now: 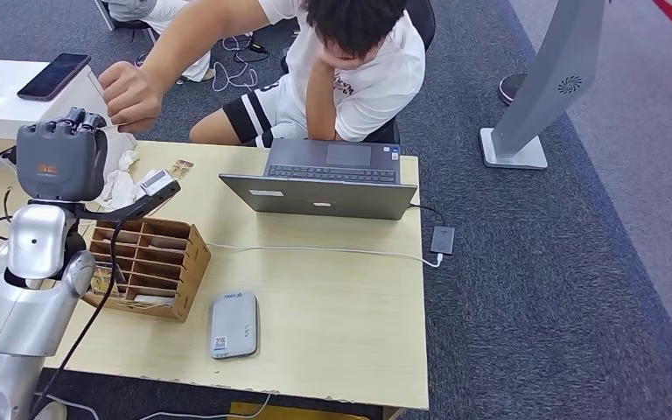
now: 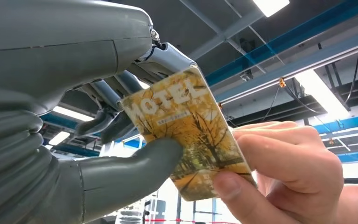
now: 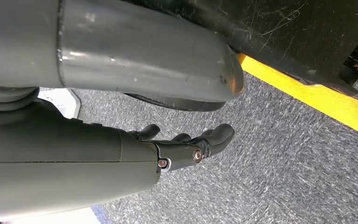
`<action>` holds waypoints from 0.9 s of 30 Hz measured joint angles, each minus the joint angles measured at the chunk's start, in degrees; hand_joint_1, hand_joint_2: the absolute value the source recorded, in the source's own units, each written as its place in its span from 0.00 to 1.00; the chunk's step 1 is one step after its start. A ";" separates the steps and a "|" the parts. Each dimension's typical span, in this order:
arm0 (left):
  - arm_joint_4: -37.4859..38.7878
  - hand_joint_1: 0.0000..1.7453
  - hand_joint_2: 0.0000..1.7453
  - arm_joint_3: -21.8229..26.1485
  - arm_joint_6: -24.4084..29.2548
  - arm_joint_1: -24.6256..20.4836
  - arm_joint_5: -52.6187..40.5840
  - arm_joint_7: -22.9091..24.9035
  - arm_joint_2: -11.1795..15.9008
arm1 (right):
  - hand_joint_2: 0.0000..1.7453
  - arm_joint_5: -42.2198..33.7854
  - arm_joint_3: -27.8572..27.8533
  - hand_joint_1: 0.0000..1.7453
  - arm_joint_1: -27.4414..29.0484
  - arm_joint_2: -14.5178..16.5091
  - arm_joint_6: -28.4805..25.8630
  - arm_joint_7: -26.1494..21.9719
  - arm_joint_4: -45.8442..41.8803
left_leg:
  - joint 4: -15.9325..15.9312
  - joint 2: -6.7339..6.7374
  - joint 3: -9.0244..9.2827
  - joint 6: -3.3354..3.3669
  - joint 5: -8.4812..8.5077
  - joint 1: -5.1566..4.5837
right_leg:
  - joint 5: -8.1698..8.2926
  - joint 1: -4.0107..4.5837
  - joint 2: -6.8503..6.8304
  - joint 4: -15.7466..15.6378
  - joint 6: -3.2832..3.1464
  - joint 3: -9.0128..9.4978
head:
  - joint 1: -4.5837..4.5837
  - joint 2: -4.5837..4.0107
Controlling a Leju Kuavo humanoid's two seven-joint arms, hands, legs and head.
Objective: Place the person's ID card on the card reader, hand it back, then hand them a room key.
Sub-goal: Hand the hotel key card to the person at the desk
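The left hand (image 2: 121, 140) pinches the key card (image 2: 186, 135) above the wooden rack (image 1: 144, 267), and the person's hand (image 2: 279, 172) already grips its far end. Best release gently, without tugging. The right hand (image 3: 186, 147) hangs slack, holding nothing.

The head view looks down on the table (image 1: 332, 297); the left wrist view looks up closely at the ceiling, the right wrist view at the floor.
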 joint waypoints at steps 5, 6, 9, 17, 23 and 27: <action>0.22 0.00 1.00 -0.01 0.71 0.01 0.54 -0.39 0.23 | 0.00 -0.10 0.00 0.00 0.00 -0.02 0.08 -0.24 -0.01 | 0.00 -0.01 0.00 0.00 0.00 0.00 | 0.00 0.00 0.00 0.00 0.00 0.00 | -0.01 0.00; 0.22 0.00 1.00 0.00 0.79 0.02 0.75 -0.51 0.23 | 0.00 -0.14 0.00 0.00 0.00 -0.02 0.09 -0.30 -0.01 | 0.00 -0.01 0.00 0.00 0.00 0.00 | 0.00 0.00 0.00 0.00 0.00 0.00 | 0.00 0.00; 0.09 0.00 1.00 -0.01 1.18 0.25 1.17 -0.95 0.23 | 0.00 -0.24 0.00 0.00 0.00 -0.02 0.09 -0.38 0.00 | 0.00 0.00 0.00 0.00 0.00 0.00 | 0.00 0.00 0.00 0.00 0.00 0.00 | 0.00 0.00; -9.15 0.00 1.00 -0.03 3.05 7.97 2.16 -3.43 0.59 | 0.00 -1.59 -0.11 0.00 0.08 -0.02 -0.34 -0.39 0.00 | 0.00 0.06 -0.05 0.02 -0.03 0.00 | -0.01 0.00 0.05 -0.02 0.00 -0.05 | 0.02 -0.01; -20.93 0.00 1.00 -0.04 2.90 20.98 -0.14 -4.58 3.49 | 0.00 -4.08 -1.43 0.00 0.35 -0.01 -1.97 -0.89 0.00 | -0.04 0.34 0.02 -0.08 -0.19 -0.01 | -0.06 0.00 0.35 0.00 -0.02 -0.05 | 0.05 -0.01; -29.81 0.00 1.00 -0.03 3.24 34.49 -2.48 -3.45 6.09 | 0.00 -5.10 -2.80 0.00 0.82 0.01 -2.73 -1.15 0.02 | -0.04 0.40 0.02 -0.05 -0.30 -0.01 | -0.23 -0.01 0.42 -0.02 -0.01 -0.10 | 0.02 0.01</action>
